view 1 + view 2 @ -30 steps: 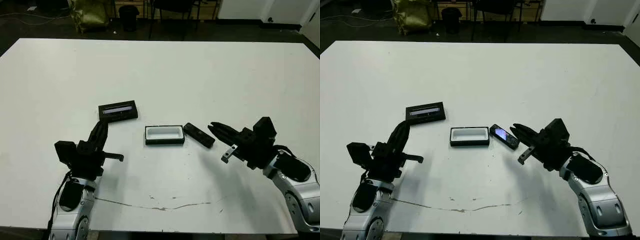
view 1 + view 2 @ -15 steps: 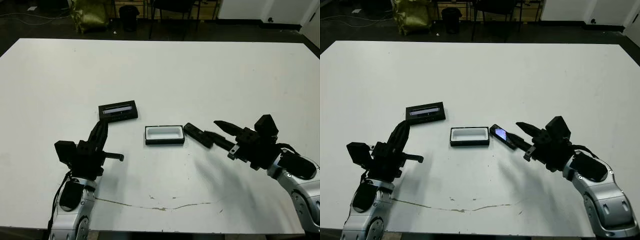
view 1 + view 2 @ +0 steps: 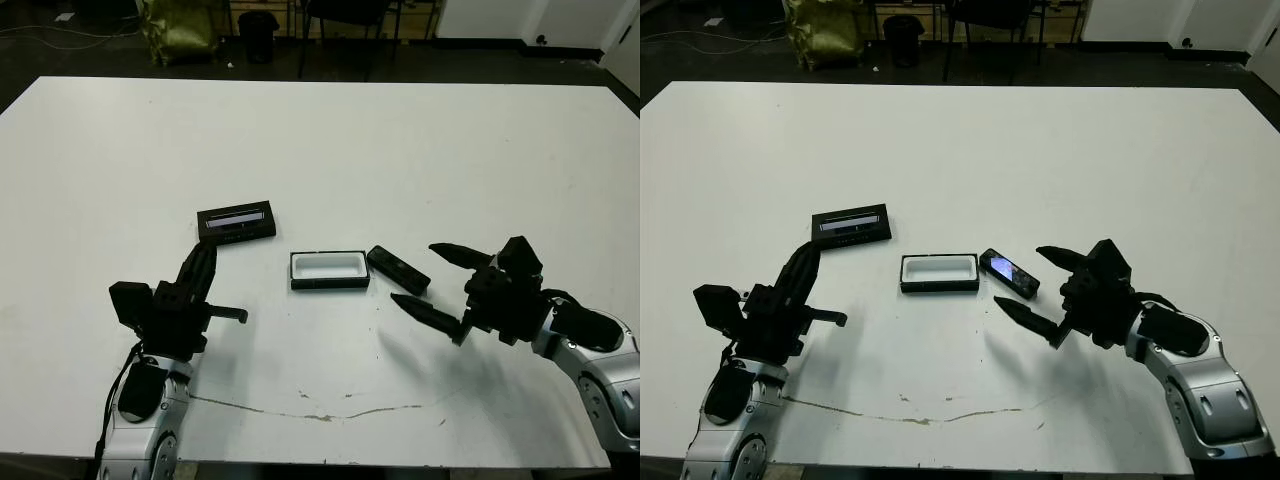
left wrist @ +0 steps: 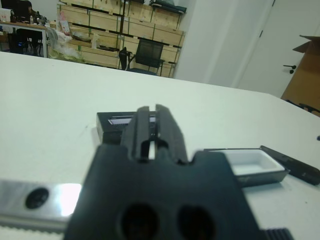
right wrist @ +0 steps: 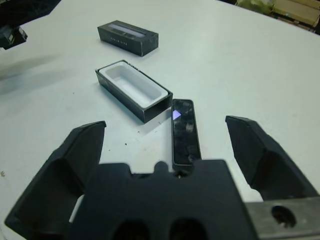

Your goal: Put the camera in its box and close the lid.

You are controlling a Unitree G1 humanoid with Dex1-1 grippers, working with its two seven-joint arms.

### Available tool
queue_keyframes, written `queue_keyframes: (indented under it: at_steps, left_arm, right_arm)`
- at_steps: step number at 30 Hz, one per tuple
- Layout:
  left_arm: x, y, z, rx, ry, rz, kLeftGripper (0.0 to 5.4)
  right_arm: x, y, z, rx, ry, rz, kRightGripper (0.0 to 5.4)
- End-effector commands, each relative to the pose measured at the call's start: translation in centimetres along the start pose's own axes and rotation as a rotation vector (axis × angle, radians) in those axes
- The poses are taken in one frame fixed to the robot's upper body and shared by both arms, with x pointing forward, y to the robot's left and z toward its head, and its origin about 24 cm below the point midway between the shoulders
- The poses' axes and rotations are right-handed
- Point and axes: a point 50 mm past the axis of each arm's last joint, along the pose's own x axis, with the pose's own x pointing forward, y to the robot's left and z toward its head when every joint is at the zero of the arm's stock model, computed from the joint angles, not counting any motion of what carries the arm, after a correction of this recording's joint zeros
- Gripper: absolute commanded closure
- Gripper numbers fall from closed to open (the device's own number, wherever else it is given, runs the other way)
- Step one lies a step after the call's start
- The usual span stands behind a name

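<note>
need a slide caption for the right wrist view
Open right gripper lined up over the camera, beside the empty box; lid beyond.

the left arm rises from the near left edge, its silver forearm angled upward and its black wrist block above it. the left gripper [image 3: 203, 262] points forward and a little rightward, its two black fingers [image 4: 150, 120] pressed nearly together with only a thin slit between them. the right arm comes in from the near right corner, silver forearm bent inward. the right gripper [image 3: 432, 279] points leftward, low, its two fingers [image 5: 260, 152] spread wide apart and holding nothing.
</note>
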Motion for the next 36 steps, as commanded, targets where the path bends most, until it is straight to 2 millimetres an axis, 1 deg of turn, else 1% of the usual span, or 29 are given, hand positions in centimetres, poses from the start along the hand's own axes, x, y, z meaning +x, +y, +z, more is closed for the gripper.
queue_keyframes:
  at_steps: [1,13,24,36]
  left_arm:
    - [-0.3,0.2,-0.6,0.003,0.039,0.008,5.40]
    - [-0.4,0.2,-0.6,0.013,0.038,0.008,5.40]
    - [-0.3,0.2,-0.7,0.001,0.034,0.002,5.40]
    - [-0.3,0.1,-0.7,0.006,0.044,0.007,5.40]
  right_arm:
    - [0.0,-0.2,-0.5,0.003,0.035,-0.001,0.01]
    - [0.4,-0.3,-1.4,0.055,0.039,-0.040,0.01]
    - [1.1,-0.4,-2.7,0.113,0.076,-0.066,0.01]
    - [1.3,-0.3,-3.4,0.073,0.108,-0.105,0.01]
